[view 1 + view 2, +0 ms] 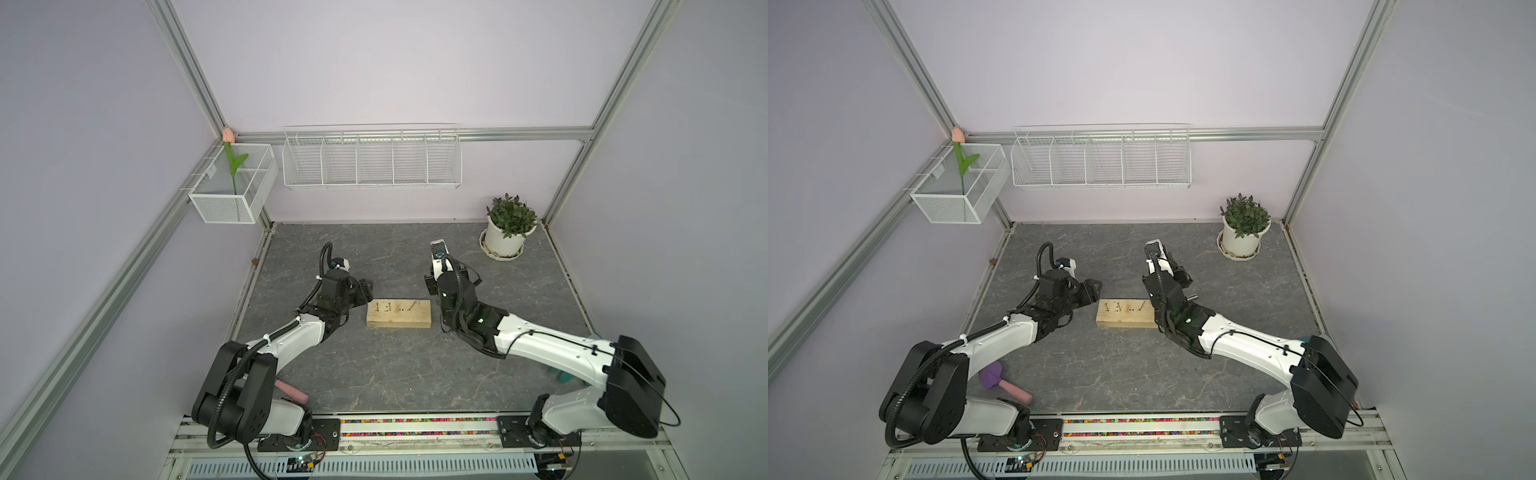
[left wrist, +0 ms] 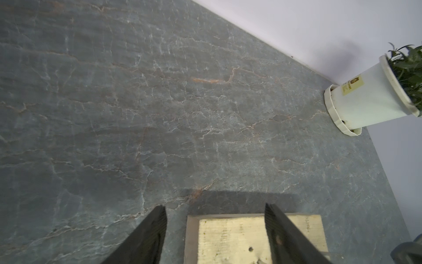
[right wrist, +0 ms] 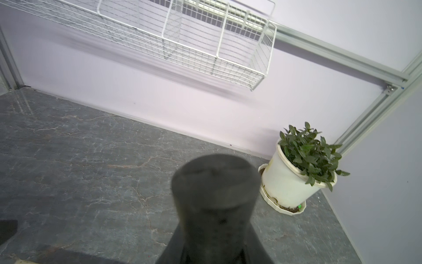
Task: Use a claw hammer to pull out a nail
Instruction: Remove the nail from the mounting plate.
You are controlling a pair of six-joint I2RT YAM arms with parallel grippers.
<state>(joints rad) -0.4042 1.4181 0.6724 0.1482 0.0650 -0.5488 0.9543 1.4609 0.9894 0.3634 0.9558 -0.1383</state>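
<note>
Off the right end of the wood block (image 1: 399, 321): right tool (image 1: 431, 286) clamped on the black handle of the claw hammer (image 3: 214, 189), head hidden. Nearest nail (image 1: 412, 306) leans at that same end; row runs along the block. Left tool (image 2: 214, 209) wide, straddling the left end.

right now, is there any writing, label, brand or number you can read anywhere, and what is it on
Nothing here is legible.
Yellow label on the white plant pot: dark print, too small and blurred to read.
Wooden block: no writing shows, only nails and holes.
Hammer: the black handle end is blurred, no print to make out.
Wire shelf: no tags or signs.
</note>
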